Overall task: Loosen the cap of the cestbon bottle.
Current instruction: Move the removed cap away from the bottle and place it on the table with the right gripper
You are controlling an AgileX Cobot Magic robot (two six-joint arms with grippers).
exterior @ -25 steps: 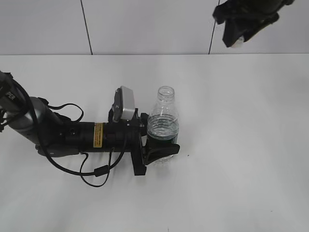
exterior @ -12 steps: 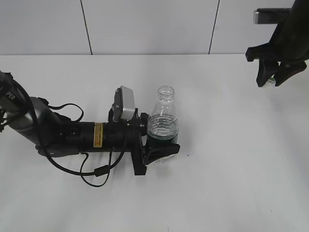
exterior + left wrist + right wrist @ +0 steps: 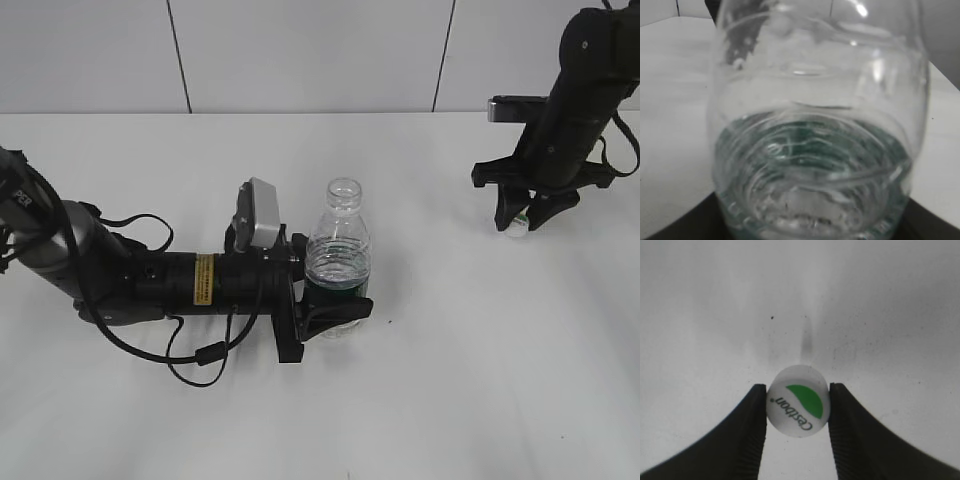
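The clear ribbed cestbon bottle (image 3: pixel 338 255) stands upright in the middle of the white table, its neck open with no cap on it. It holds some water and fills the left wrist view (image 3: pixel 815 125). My left gripper (image 3: pixel 335 310) is shut on the bottle's dark green label band near the base. The white cap (image 3: pixel 516 228) with its green mark is far to the right, low over the table. My right gripper (image 3: pixel 520 215) points down and is shut on it. In the right wrist view the cap (image 3: pixel 799 407) sits between both fingers (image 3: pixel 752 420).
The white table (image 3: pixel 450 380) runs back to a pale panelled wall (image 3: pixel 300 50). My left arm (image 3: pixel 130 280) lies low along the table with loose black cables (image 3: pixel 195 360) beside it.
My right gripper has come down from the top right of the view to just above the table, carrying the cap. The left gripper and the bottle have not moved.
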